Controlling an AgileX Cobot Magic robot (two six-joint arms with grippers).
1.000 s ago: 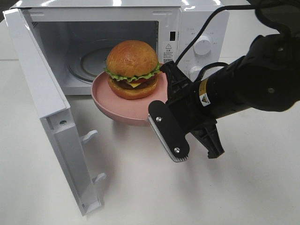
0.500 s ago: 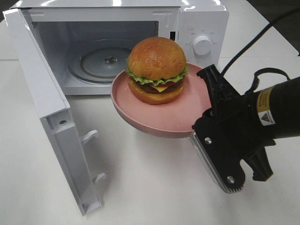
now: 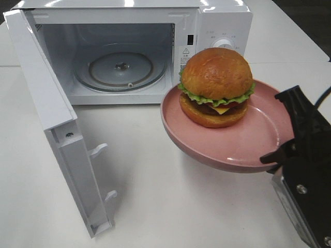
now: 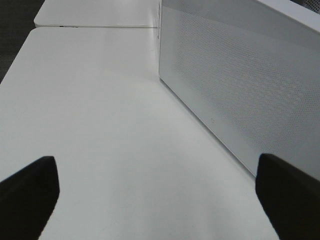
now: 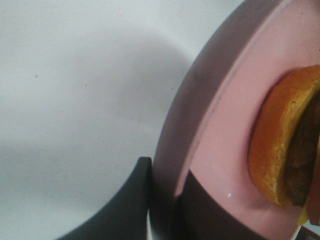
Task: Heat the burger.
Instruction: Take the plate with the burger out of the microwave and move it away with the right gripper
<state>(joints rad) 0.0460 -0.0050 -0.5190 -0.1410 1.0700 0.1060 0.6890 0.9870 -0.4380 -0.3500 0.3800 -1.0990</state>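
The burger [image 3: 216, 87], with a glossy brown bun, lettuce frill and cheese, sits on a pink plate [image 3: 258, 135]. The plate hangs in the air in front of the microwave's control panel, right of the cavity. My right gripper [image 3: 283, 155] is shut on the plate's near right rim. The right wrist view shows that gripper [image 5: 162, 212] clamping the plate [image 5: 225, 125] edge, one finger on each side, with the burger [image 5: 280, 150] just beyond. My left gripper [image 4: 160, 195] is open and holds nothing, low over the table beside the microwave's open door.
The white microwave [image 3: 222, 26] stands at the back. Its door [image 3: 51, 119] is swung wide open toward the front left. A glass turntable [image 3: 120, 70] lies in the cavity. The dials sit behind the burger. White table [image 3: 170, 201] spreads in front.
My right gripper has carried the plate with the burger away from the microwave opening, to the right and toward the front. The left gripper has stayed put.
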